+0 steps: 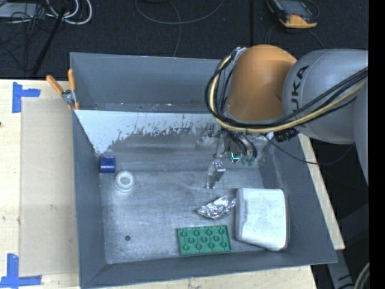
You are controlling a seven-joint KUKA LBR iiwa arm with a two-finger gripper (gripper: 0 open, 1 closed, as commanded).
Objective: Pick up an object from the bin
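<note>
The gripper (215, 176) hangs in the grey metal bin (150, 83) just behind the crumpled foil (216, 208), on the side towards the bin's back wall, pointing down at a bare patch of floor. There is a small gap between it and the foil, and nothing shows in its grasp. Whether the gripper is spread wide or drawn narrow cannot be told from this angle, nor whether its tip touches the floor. The foil is the thing nearest to it: a small silver wad lying on the floor towards the bin's front. Just to the right of the foil, touching it or nearly so, lies a white foam block (262, 217) with rounded corners, much larger than the foil. In front of the foil and slightly to its left, close to the front wall, a green studded plate (204, 240) lies flat. Well to the left of the foil and somewhat farther back sits a small white ring (124, 180), and just behind that ring a small blue piece (107, 164) rests near the left wall. Above and behind the foil, the arm's rounded orange cover (258, 83) leans in from the right, with black and yellow cables (212, 95) looped round it.
</note>
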